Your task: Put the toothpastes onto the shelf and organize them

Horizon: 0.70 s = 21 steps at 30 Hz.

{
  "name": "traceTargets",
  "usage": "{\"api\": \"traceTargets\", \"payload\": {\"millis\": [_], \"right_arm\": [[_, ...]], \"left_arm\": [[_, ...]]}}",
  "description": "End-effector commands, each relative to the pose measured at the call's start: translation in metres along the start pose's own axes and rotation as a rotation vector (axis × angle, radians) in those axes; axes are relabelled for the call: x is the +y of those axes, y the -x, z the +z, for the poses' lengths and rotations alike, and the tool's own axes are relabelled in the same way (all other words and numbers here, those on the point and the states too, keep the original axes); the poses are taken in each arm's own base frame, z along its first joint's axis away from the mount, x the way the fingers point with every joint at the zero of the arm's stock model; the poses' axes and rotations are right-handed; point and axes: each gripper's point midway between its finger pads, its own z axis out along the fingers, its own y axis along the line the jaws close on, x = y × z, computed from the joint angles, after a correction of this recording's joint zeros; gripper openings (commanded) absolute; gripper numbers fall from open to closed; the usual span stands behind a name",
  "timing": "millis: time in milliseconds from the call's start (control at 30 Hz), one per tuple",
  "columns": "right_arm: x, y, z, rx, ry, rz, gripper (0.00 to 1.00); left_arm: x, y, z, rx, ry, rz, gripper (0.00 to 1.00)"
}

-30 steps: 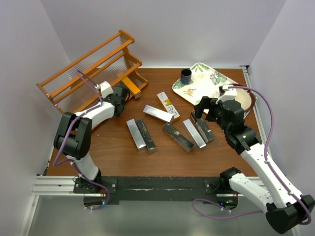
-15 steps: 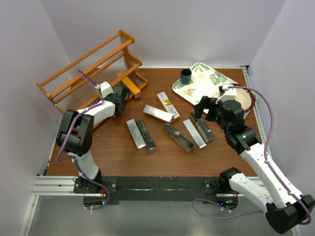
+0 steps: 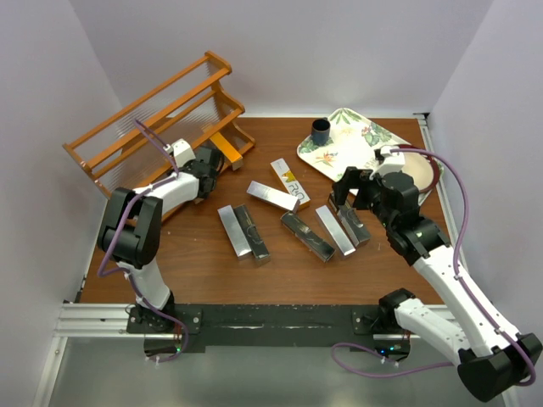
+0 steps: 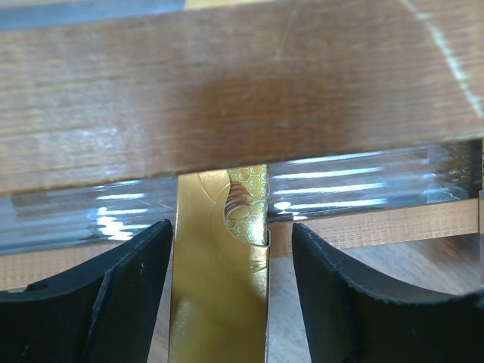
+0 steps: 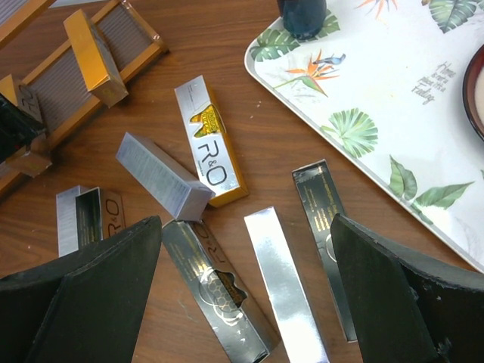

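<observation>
Top view: shelf (image 3: 153, 114) at the far left of the worktop (image 3: 195, 263). Left fingers (image 3: 212, 159) at its lowest tier, beside a gold carton (image 3: 227, 146). Seven cartons loose mid-worktop, with right fingers (image 3: 344, 191) over the rightmost pair. Left wrist: gold carton (image 4: 219, 287) runs between the left fingers (image 4: 113, 295), far end hidden by the shelf rail (image 4: 227, 83). Fingers parted, gap plain on one side, nothing clamped. Right wrist: right fingers (image 5: 91, 295) spread wide, silver carton (image 5: 283, 287) below and between them. Cartons likely light, stiff, glossy-slick and crushable; take them across the narrow faces at mid-length.
</observation>
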Motion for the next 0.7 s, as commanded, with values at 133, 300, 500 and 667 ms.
{"api": "traceTargets", "payload": {"millis": [133, 300, 500, 667], "right_arm": [[0.005, 0.006, 0.002, -0.023, 0.03, -0.014, 0.99], [0.006, 0.005, 0.003, -0.02, 0.032, -0.013, 0.98], [0.007, 0.004, 0.004, -0.018, 0.036, -0.013, 0.99], [0.008, 0.003, 0.005, -0.012, 0.044, -0.012, 0.99]], "left_arm": [[-0.01, 0.039, -0.007, -0.092, -0.015, -0.105, 0.54], [-0.011, 0.04, -0.004, -0.094, -0.008, -0.12, 0.49], [-0.019, 0.048, -0.002, -0.105, -0.012, -0.136, 0.49], [-0.021, 0.043, 0.002, -0.093, -0.007, -0.161, 0.5]]}}
